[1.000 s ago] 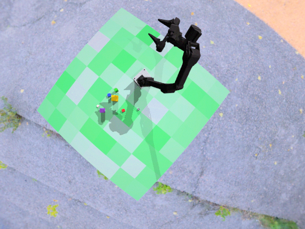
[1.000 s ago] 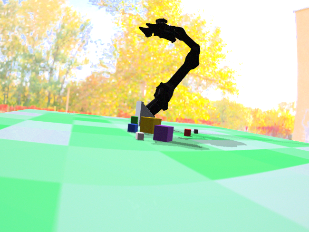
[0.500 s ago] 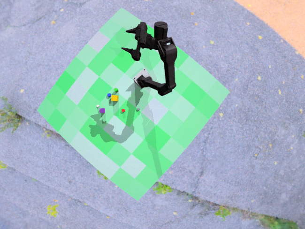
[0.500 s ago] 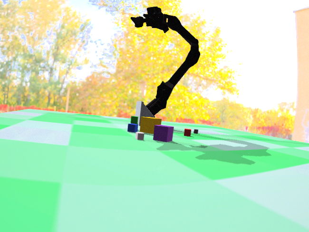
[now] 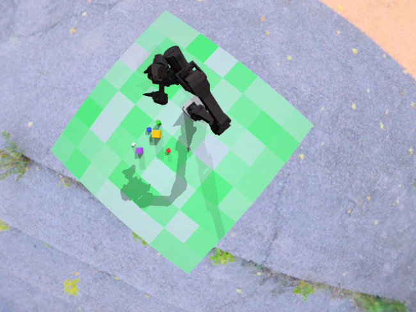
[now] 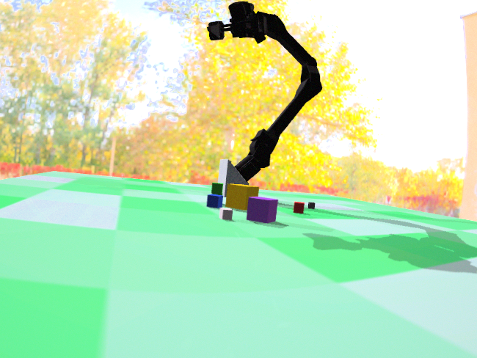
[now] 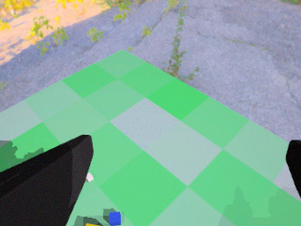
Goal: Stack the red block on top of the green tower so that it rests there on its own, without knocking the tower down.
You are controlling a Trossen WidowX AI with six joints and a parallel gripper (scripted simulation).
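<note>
- Seven small cube-shaped blocks sit on a green-and-grey checkered mat [image 5: 201,46] [image 6: 192,300] [image 7: 167,134], the red block [image 5: 168,150] [image 6: 298,207] apart from the yellow block [image 5: 156,133] [image 6: 241,196] [image 7: 93,225].
- Raised well above them, the black parallel-jaw gripper [image 5: 144,83] spreads its fingers nearly fully, grasping nothing.
- Close to the yellow block stand the green block [image 5: 158,122] [image 6: 217,188] and blue block [image 5: 148,129] [image 6: 214,200] [image 7: 114,218].

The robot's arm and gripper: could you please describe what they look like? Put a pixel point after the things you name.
The arm [image 5: 205,87] [image 6: 294,108] is matt black, built of angular, blocky links with bulkier joints, and rises from a pale grey mount [image 5: 186,107] [image 6: 223,171]. The gripper [image 5: 144,83] [image 7: 189,147] is black too, with two wedge-shaped fingers tapering towards the tips. I can make out no cables or markings.
</note>
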